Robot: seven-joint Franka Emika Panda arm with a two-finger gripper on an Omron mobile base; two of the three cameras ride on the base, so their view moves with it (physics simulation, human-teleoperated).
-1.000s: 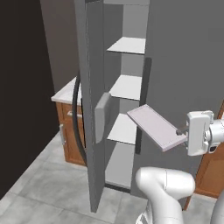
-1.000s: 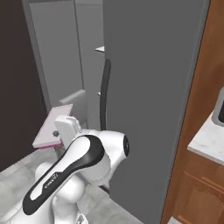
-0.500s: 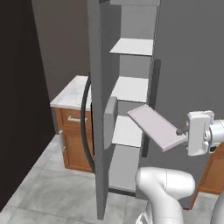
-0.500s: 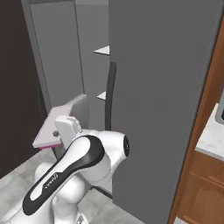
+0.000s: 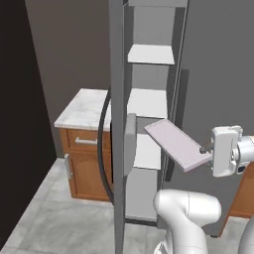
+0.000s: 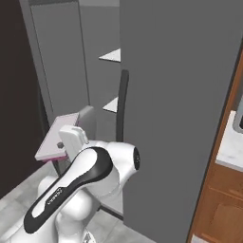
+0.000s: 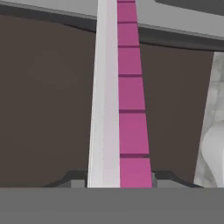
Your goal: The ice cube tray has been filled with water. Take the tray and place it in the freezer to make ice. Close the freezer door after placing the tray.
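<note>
Gripper [image 5: 204, 150] clamped on near short end of thin pale pinkish-white ice cube tray [image 5: 176, 144], centre-right of left base view. Tray long axis runs from fingers up-left toward open grey freezer [image 5: 149, 79], far end just beside white shelves [image 5: 147, 102]. Grey freezer door [image 5: 118, 124] open, left of tray.

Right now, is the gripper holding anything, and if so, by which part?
Yes. The gripper is shut on the thin, flat, pale pinkish-white ice cube tray, gripping its short near end; the rest sticks out toward the open freezer.
</note>
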